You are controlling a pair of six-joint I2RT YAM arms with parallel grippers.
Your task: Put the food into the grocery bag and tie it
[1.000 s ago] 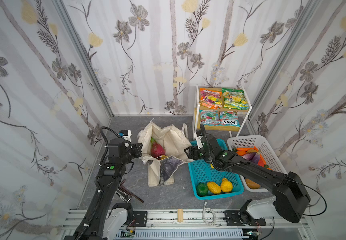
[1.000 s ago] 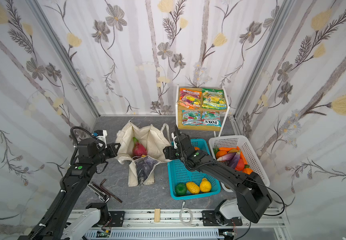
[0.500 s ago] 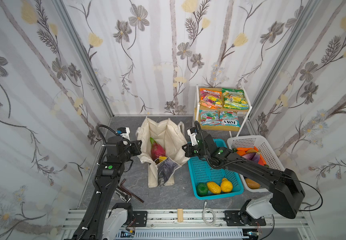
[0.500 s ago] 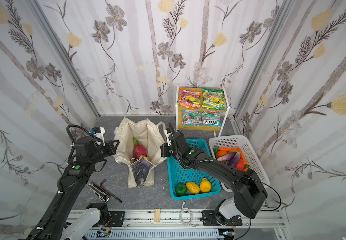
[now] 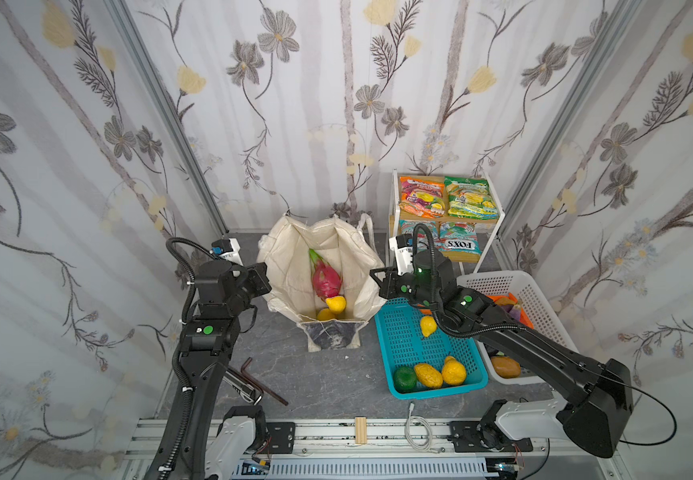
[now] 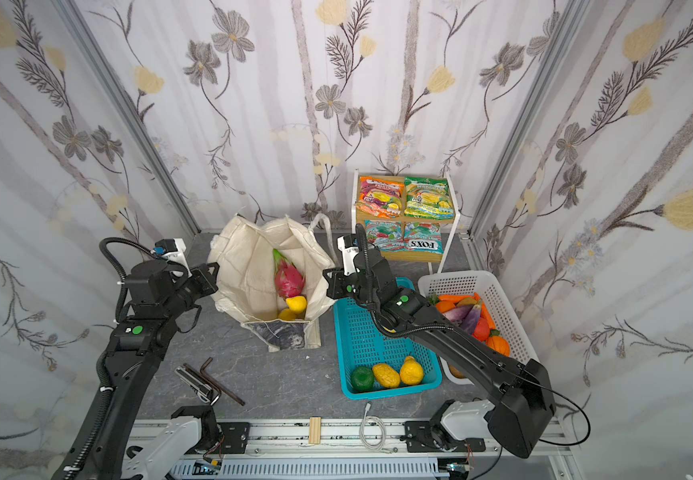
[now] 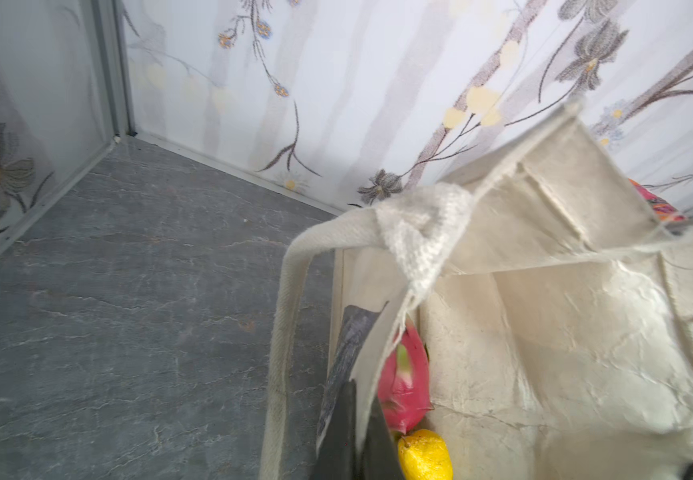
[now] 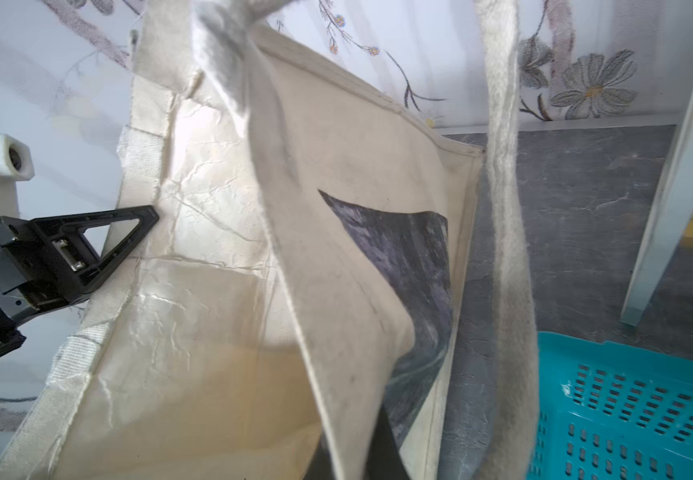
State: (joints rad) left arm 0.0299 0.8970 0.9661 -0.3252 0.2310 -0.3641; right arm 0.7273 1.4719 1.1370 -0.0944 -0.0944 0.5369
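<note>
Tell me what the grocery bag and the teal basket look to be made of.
The grocery bag looks like woven cream canvas, matte. The weave shows on the handles, and the inner walls crease with a slight sheen, perhaps a lining. The teal basket is likely moulded plastic, smooth and slightly glossy, with regular slotted holes.

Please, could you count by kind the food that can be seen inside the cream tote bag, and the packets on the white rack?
Inside the tote bag, as far as it shows:
dragon fruit: 1
yellow fruit: 2
On the white rack:
snack packets: 4
Total: 7
</note>
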